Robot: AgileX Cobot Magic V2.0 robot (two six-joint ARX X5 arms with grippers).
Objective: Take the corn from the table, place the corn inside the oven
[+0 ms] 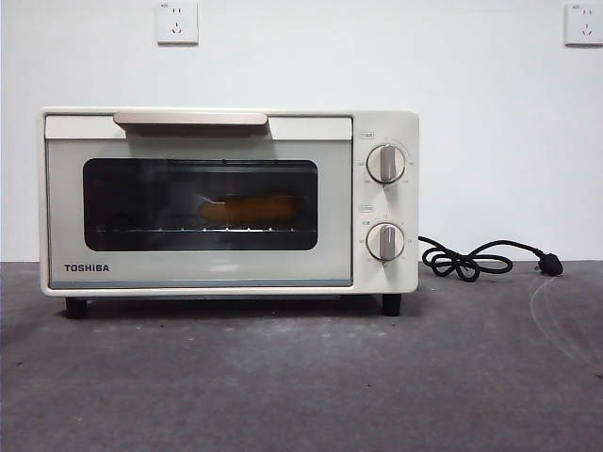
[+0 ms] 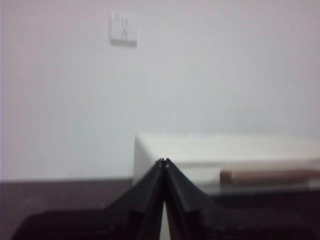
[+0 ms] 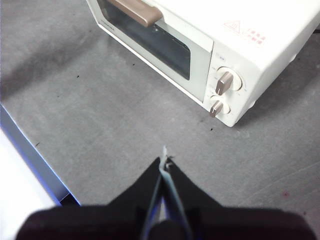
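The cream-white Toshiba oven (image 1: 226,202) stands on the dark grey table (image 1: 301,377) with its door closed. Through the dark glass window the yellow-orange corn (image 1: 250,208) lies on the rack inside. My left gripper (image 2: 164,162) is shut and holds nothing; it hangs above and to the side of the oven (image 2: 225,155), whose bar handle (image 2: 270,175) shows blurred. High over the table in front of the oven (image 3: 210,45), my right gripper (image 3: 164,161) is shut and holds nothing. Neither arm shows in the front view.
A black power cord (image 1: 480,259) with its plug lies on the table right of the oven. Two knobs (image 1: 385,163) sit on the oven's right panel. White wall sockets (image 1: 176,21) hang on the wall behind. The table's edge (image 3: 35,155) shows in the right wrist view.
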